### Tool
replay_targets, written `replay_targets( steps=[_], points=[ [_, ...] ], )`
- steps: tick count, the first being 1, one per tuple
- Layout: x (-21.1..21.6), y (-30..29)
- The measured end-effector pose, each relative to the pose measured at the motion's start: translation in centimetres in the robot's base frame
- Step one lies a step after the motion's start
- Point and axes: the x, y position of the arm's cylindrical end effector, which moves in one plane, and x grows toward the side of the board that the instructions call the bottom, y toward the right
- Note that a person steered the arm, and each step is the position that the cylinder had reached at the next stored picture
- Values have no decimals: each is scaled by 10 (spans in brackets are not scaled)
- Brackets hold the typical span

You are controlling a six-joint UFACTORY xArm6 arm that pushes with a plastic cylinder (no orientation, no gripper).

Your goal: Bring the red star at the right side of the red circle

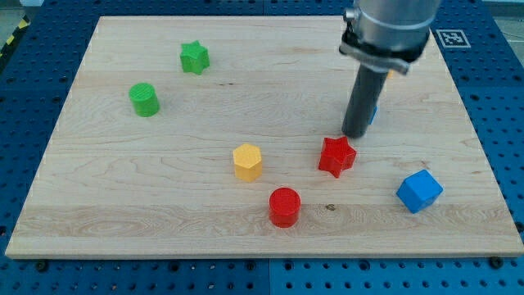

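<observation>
The red star (336, 156) lies on the wooden board right of centre. The red circle (285, 206) lies below and to the left of it, near the view's bottom. My tip (355, 134) stands just above and to the right of the red star, touching or almost touching its upper right point. The rod rises from there to the arm's grey body at the view's top right.
A yellow hexagon (247, 161) lies left of the red star. A blue cube (419, 191) lies at the lower right. A green star (195, 57) and a green cylinder (144, 99) lie at the upper left. A small blue block (374, 112) is mostly hidden behind the rod.
</observation>
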Motion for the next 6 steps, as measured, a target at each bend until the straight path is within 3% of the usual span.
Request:
replay_targets(
  steps=[1, 4, 6],
  points=[
    [0, -23],
    [92, -25],
    [99, 12]
  ],
)
